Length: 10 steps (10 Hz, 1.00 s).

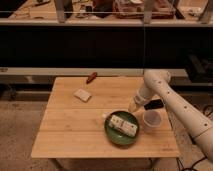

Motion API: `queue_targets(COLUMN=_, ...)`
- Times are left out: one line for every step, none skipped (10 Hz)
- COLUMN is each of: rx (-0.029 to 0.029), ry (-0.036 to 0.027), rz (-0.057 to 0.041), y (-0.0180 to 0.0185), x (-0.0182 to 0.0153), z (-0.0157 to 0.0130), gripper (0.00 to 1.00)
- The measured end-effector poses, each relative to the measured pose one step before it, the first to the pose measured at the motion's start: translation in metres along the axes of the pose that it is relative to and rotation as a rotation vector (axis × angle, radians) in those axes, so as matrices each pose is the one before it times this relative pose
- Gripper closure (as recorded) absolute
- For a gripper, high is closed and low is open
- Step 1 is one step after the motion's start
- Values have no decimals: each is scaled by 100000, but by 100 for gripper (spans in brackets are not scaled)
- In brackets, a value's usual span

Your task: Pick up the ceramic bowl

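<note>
The ceramic bowl (114, 135) is a wide, shallow dark-green dish near the front right of the wooden table (70, 130). A white rectangular packet (124, 125) lies in it. My gripper (135, 107) hangs at the end of the white arm (165, 95), just above the bowl's far right rim. I cannot tell whether it touches the rim.
A small translucent white cup (151, 120) stands right beside the bowl, under the arm. A white block (82, 94) lies left of centre and a small red object (91, 77) near the far edge. Dark shelving runs behind the table.
</note>
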Motion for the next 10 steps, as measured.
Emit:
queue_targets(rx=17, ry=-51, rz=26, y=11, x=-26, z=32, gripper=64)
queue_targets(rx=3, ry=-3, rz=-100, y=-40, x=56, z=2, gripper=64)
queue_targets(rx=6, ry=-22, rz=-102, y=-39, x=43, z=16, gripper=64)
queue_targets(rx=-247, ry=2, rz=-78, y=42, x=-31, z=48, gripper=64)
queue_targets(rx=-1327, ry=479, rz=-2526, y=87, x=5, z=207, gripper=62)
queue_targets(rx=-936, ry=-33, rz=-2386, y=-52, x=-83, z=227, gripper=57)
queue_targets(rx=-1095, ry=-161, rz=-2421, y=-76, x=-180, z=284, gripper=48)
queue_targets(rx=-571, ry=25, rz=-1763, y=-118, x=-187, z=230, gripper=37)
queue_targets(rx=149, ry=282, rz=-787, y=-139, x=-138, z=277, gripper=28)
queue_targets(rx=488, ry=723, rz=-343, y=-121, x=-68, z=175, gripper=21)
